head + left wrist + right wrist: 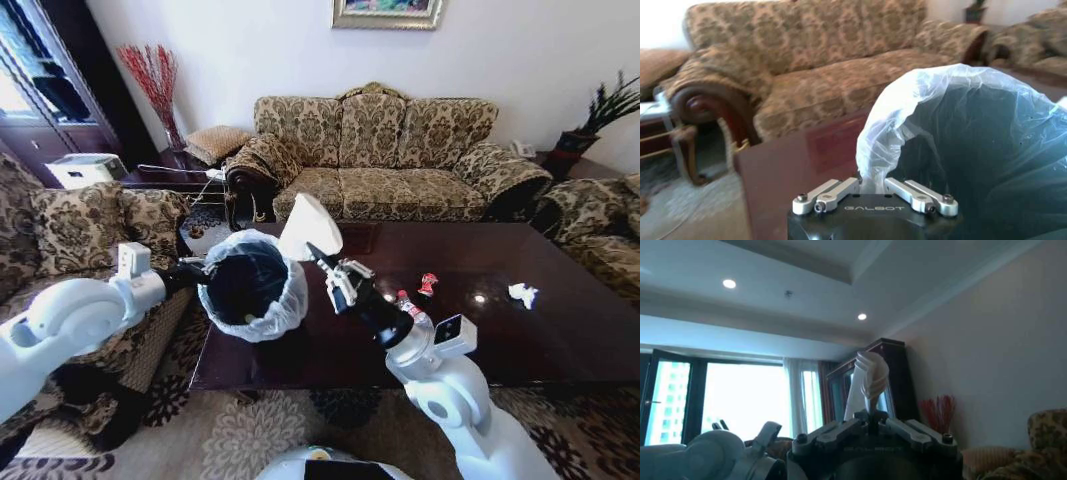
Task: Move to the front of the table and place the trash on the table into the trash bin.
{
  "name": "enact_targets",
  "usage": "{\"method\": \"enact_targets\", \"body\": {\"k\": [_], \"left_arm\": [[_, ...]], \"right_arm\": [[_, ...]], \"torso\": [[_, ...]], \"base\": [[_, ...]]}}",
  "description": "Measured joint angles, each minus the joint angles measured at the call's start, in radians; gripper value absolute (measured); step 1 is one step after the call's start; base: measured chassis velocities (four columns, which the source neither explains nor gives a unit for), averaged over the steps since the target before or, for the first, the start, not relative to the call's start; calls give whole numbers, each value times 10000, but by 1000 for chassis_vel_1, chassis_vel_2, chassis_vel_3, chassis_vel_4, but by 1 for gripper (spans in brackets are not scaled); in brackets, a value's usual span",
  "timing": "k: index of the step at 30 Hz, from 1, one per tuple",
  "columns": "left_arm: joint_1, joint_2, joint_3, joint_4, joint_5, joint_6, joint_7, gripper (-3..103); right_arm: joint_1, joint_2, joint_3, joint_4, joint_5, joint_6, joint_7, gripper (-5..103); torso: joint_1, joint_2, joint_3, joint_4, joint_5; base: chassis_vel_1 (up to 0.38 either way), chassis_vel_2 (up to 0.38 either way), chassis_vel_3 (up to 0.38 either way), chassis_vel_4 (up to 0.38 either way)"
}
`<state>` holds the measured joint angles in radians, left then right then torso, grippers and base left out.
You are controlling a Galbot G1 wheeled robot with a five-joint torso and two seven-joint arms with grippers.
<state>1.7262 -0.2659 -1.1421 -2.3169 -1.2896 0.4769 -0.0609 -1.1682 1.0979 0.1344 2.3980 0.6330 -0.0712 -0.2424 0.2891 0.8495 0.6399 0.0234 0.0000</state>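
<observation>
Left gripper [873, 192] is clamped on the bag-lined rim of the round black trash bin [252, 285], tilting it toward the right gripper [325, 262], which pinches a white paper cup [309, 228] over the dark wooden table [560, 340] beside the rim, ready to drop.

Home living room: patterned sofa [375, 150], dark coffee table [560, 330], framed picture [388, 12].

White paper cup [309, 227] tilts beside the bag-lined black trash bin [250, 285].
</observation>
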Motion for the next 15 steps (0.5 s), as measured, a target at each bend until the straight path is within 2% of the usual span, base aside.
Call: {"method": "enact_targets", "body": {"k": [7,8,10,11,13,15], "left_arm": [[31,-177,-96,-1017,17,114,-97,2],[35,-196,-79,-1071,23,119,-117,2],[51,-223,-78,-1108,28,127,-125,2],[99,-303,-83,-1173,34,145,-135,2],[179,-445,-98,-1279,62,157,-160,2],[223,-528,-114,-1361,84,170,-169,2]], "right_arm": [[-372,15,31,-82,-316,-1,-100,-2],[-434,13,20,-87,-360,-4,-115,3],[-482,13,15,-87,-392,-5,-128,3],[-571,21,3,-73,-432,-6,-147,14],[-671,52,-6,-68,-495,11,-226,25],[-722,69,-4,-68,-527,53,-290,25]], "torso": [[-2,1,-1,-3,2],[-2,1,-1,-1,2],[-1,0,-1,-2,-2],[-1,0,0,-1,-3],[-1,0,0,-1,-1],[-1,0,0,-1,-1]], "base": [[0,0,0,0],[0,0,0,0],[0,0,0,0],[0,0,0,0],[0,0,0,0],[0,0,0,0]]}}
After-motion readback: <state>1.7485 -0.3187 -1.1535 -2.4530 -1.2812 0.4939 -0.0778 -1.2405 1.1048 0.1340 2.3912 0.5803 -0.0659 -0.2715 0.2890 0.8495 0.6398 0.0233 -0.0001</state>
